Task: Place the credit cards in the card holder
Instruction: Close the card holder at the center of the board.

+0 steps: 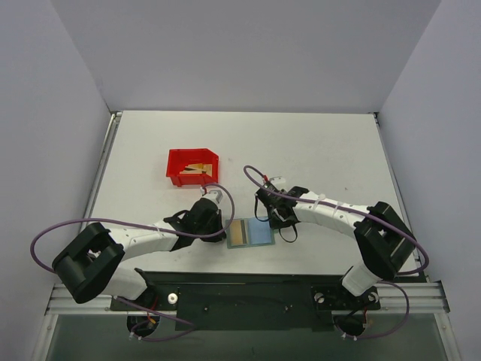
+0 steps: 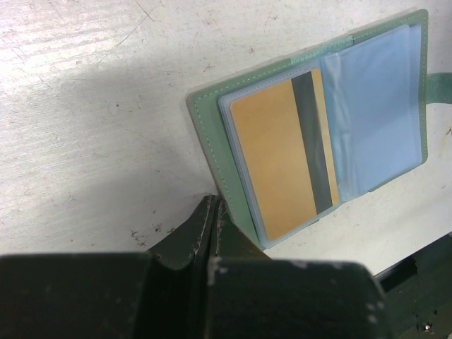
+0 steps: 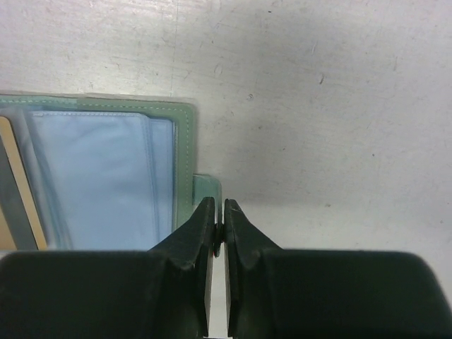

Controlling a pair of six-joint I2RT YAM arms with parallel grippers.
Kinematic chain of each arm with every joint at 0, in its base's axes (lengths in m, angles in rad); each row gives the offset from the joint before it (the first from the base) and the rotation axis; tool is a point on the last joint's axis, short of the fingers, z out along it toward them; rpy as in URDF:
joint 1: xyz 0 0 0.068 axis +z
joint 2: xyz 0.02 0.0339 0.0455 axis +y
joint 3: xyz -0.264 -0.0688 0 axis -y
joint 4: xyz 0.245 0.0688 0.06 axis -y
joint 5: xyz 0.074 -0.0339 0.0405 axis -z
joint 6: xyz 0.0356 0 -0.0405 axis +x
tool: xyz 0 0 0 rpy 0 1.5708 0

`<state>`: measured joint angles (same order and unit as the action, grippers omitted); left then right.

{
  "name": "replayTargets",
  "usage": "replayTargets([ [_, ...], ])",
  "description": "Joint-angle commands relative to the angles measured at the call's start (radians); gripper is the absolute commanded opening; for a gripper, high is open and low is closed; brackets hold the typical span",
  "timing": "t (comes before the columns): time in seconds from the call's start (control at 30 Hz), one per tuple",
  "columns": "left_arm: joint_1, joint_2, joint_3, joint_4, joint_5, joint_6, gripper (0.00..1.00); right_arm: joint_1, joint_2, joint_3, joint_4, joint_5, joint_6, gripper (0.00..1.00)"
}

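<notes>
Near the front edge of the table [image 1: 316,150], between the 2 arms, the card holder [image 1: 250,232] lies spread open and flat, pockets facing up. And we've got a score on the board: 1 gold card [image 2: 272,162] with a dark stripe sits tucked in the clear pocket on the holder's left half. The right half shows only pale blue sleeves, nothing in them that I can make out. Far and to the left, well apart from the holder, the red bin [image 1: 174,162] has more credit cards [image 1: 199,168] piled inside, so by my reckoning this job is barely under way; how many are in there, too small to tell. Now the holder itself: grey-green cover with neat stitching round the border, glossy light blue pockets inside, and a snap tab [image 3: 207,185] poking out from its right edge. Left gripper [image 2: 212,212] has its fingers pressed tight together, tips right at the holder's left border, nothing between them. Right gripper [image 3: 219,212] has its fingers drawn in to a thin slit just at that tab; whether it actually nips the tab, I can't tell.
</notes>
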<state>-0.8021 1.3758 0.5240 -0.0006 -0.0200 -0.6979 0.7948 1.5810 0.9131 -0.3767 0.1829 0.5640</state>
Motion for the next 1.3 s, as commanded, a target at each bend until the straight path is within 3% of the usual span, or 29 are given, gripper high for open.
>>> replayTargets([
  [0.0, 0.001, 0.009, 0.011, 0.024, 0.014, 0.009, 0.00, 0.007, -0.039, 0.033, -0.053, 0.026, -0.006, 0.00],
  [0.23, 0.001, 0.038, 0.013, 0.059, 0.020, 0.009, 0.00, 0.006, -0.165, 0.026, 0.019, -0.043, -0.038, 0.00],
  [0.4, 0.001, 0.054, 0.014, 0.085, 0.063, 0.000, 0.00, 0.006, -0.226, 0.036, 0.132, -0.218, -0.058, 0.00],
  [0.7, 0.001, 0.085, 0.008, 0.148, 0.088, -0.037, 0.00, 0.007, -0.110, 0.014, 0.367, -0.566, 0.032, 0.00],
  [0.87, 0.003, 0.066, -0.037, 0.136, 0.037, -0.092, 0.00, 0.007, -0.053, -0.039, 0.538, -0.684, 0.112, 0.00],
  [1.03, 0.009, 0.011, -0.130, 0.133, -0.021, -0.224, 0.00, 0.007, 0.007, -0.068, 0.644, -0.752, 0.160, 0.00],
  [1.27, 0.009, -0.226, -0.226, 0.025, -0.130, -0.356, 0.00, 0.009, 0.080, -0.076, 0.688, -0.780, 0.160, 0.00],
])
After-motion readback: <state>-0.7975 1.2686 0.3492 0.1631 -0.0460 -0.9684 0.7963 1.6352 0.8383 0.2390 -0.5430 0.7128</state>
